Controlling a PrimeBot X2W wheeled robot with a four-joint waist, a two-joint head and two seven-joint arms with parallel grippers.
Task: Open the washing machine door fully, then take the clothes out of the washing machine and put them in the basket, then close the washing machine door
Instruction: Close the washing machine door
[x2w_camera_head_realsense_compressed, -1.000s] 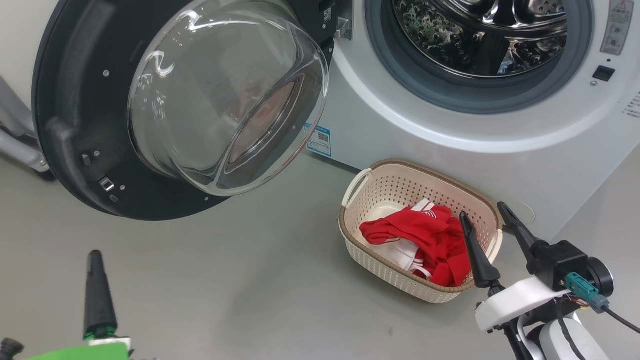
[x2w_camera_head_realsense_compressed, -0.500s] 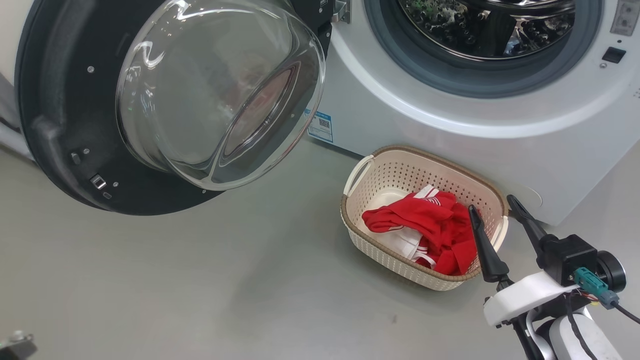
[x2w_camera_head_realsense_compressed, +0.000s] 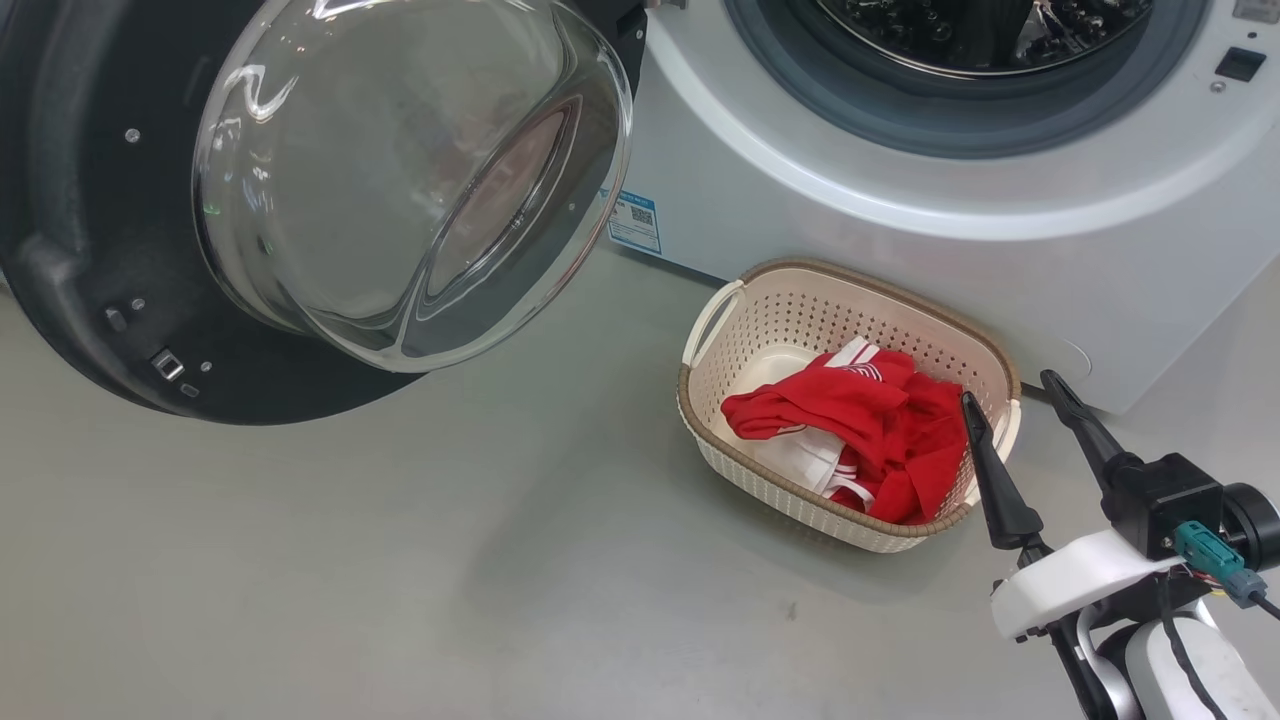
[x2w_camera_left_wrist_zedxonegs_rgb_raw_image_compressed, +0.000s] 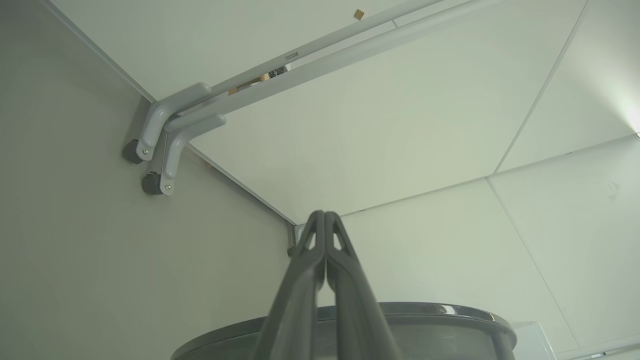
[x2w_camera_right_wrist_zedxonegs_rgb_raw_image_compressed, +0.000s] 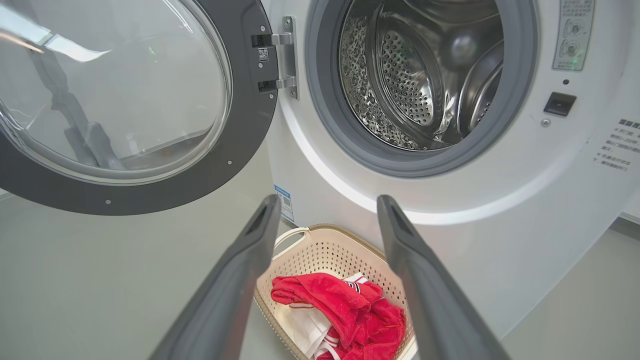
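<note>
The washing machine door (x2w_camera_head_realsense_compressed: 70, 250) stands swung wide open to the left, its glass bowl (x2w_camera_head_realsense_compressed: 400, 170) bulging toward me. The washing machine (x2w_camera_head_realsense_compressed: 850, 230) shows a grey ring and a steel drum (x2w_camera_right_wrist_zedxonegs_rgb_raw_image_compressed: 415, 75) with nothing visible inside. The red and white clothes (x2w_camera_head_realsense_compressed: 870, 430) lie in the basket (x2w_camera_head_realsense_compressed: 800, 285) on the floor before the machine. My right gripper (x2w_camera_head_realsense_compressed: 1010, 390) hangs open by the basket's right end, nothing between its fingers; in the right wrist view the right gripper (x2w_camera_right_wrist_zedxonegs_rgb_raw_image_compressed: 328, 200) frames the basket (x2w_camera_right_wrist_zedxonegs_rgb_raw_image_compressed: 310, 245) and clothes (x2w_camera_right_wrist_zedxonegs_rgb_raw_image_compressed: 340, 305). My left gripper (x2w_camera_left_wrist_zedxonegs_rgb_raw_image_compressed: 325, 215) is shut and empty, pointing at pale wall panels.
Grey floor (x2w_camera_head_realsense_compressed: 450, 560) spreads in front of the machine and door. A grey tube frame on castors (x2w_camera_left_wrist_zedxonegs_rgb_raw_image_compressed: 160, 145) stands against the wall panels. A dark curved edge, probably the door's top (x2w_camera_left_wrist_zedxonegs_rgb_raw_image_compressed: 450, 320), lies under the left fingers. The door hinge (x2w_camera_right_wrist_zedxonegs_rgb_raw_image_compressed: 285, 57) sits left of the drum.
The head camera has shifted, sliding the scene up and left. The left gripper has gone off the head view's lower left. The right gripper has drifted slightly right, off the clothes toward the basket's end.
</note>
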